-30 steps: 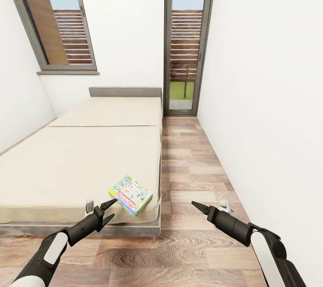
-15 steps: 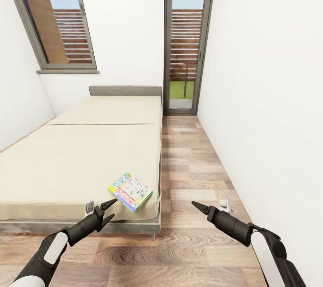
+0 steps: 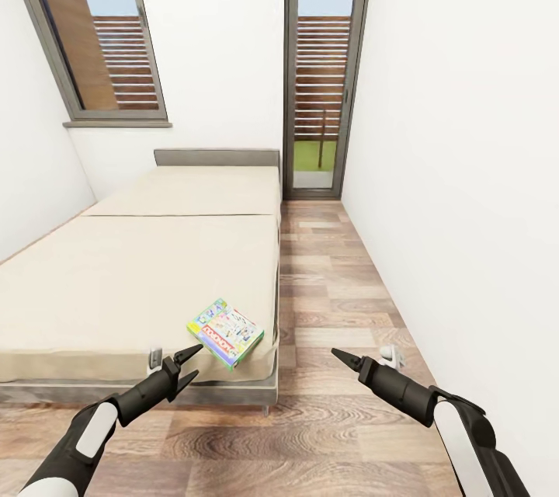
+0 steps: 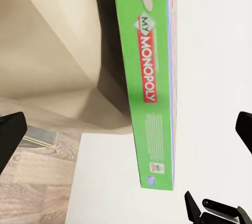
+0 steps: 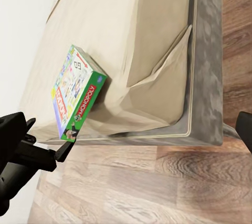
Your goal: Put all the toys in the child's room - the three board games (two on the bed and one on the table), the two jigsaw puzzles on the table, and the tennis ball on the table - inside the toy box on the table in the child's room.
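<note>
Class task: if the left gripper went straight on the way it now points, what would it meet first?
Probably the board game lying at the bed's near corner: the open left gripper points at its near edge, though depth is unclear.

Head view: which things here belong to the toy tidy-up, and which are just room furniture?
Part of the job:
- board game, lying at the bed's near corner
- bed, where the game lies
- left gripper, jaws open, just short of the game
- right gripper, over the floor

Just there:
- windows
- plank floor
- white walls

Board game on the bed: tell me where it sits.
In the head view, the board game lies at the bed's near right corner, just ahead of the left gripper.
</note>
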`<state>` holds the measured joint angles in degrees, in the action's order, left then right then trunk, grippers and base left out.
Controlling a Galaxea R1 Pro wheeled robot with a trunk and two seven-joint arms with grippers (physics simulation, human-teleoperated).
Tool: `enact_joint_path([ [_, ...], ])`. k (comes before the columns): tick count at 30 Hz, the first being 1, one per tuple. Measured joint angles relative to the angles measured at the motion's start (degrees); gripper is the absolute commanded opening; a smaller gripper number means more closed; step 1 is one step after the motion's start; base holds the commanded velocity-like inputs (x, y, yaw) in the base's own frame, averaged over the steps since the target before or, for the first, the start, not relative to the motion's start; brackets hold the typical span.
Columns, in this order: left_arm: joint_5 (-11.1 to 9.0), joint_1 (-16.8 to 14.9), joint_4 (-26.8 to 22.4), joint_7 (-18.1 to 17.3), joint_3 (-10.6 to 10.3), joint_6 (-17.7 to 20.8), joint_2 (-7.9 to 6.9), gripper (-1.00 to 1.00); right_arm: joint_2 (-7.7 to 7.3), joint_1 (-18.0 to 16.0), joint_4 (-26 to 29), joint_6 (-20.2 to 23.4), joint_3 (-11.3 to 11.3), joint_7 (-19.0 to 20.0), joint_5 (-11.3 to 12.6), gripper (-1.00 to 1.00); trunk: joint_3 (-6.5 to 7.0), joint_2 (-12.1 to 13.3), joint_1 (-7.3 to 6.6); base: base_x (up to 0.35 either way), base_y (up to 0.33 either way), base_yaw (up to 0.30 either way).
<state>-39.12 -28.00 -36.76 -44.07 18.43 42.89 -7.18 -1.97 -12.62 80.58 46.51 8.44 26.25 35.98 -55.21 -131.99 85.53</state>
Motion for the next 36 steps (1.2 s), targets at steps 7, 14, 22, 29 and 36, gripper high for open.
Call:
enact_joint_path([
  [7,0.0,-0.01,0.0,0.01,0.0,0.01,0.04,1.0,-0.02,0.0,0.0,0.0,0.0,0.0,0.0,1.0,0.0,0.0,0.0,0.0,0.0,0.0],
  [14,0.0,-0.02,0.0,0.01,0.0,-0.02,0.04,1.0,-0.02,0.0,0.02,0.0,0.0,0.0,-0.01,1.0,0.0,0.0,0.0,0.0,0.0,0.0],
  [22,0.0,-0.01,0.0,0.05,-0.1,-0.05,0.11,1.0,0.02,0.0,0.08,0.0,0.0,0.0,-0.02,1.0,0.0,0.0,0.0,0.0,-0.016,0.0],
  [29,-0.01,0.0,0.01,0.05,-0.1,-0.06,0.08,1.0,0.0,0.0,0.13,0.01,0.0,0.02,-0.02,1.0,0.0,0.0,0.0,0.0,-0.121,0.0],
  [36,0.0,-0.02,0.0,0.06,-0.08,-0.06,0.05,1.0,-0.02,0.0,0.15,0.0,0.0,0.02,-0.02,1.0,0.0,0.0,0.0,0.0,-0.035,0.0],
])
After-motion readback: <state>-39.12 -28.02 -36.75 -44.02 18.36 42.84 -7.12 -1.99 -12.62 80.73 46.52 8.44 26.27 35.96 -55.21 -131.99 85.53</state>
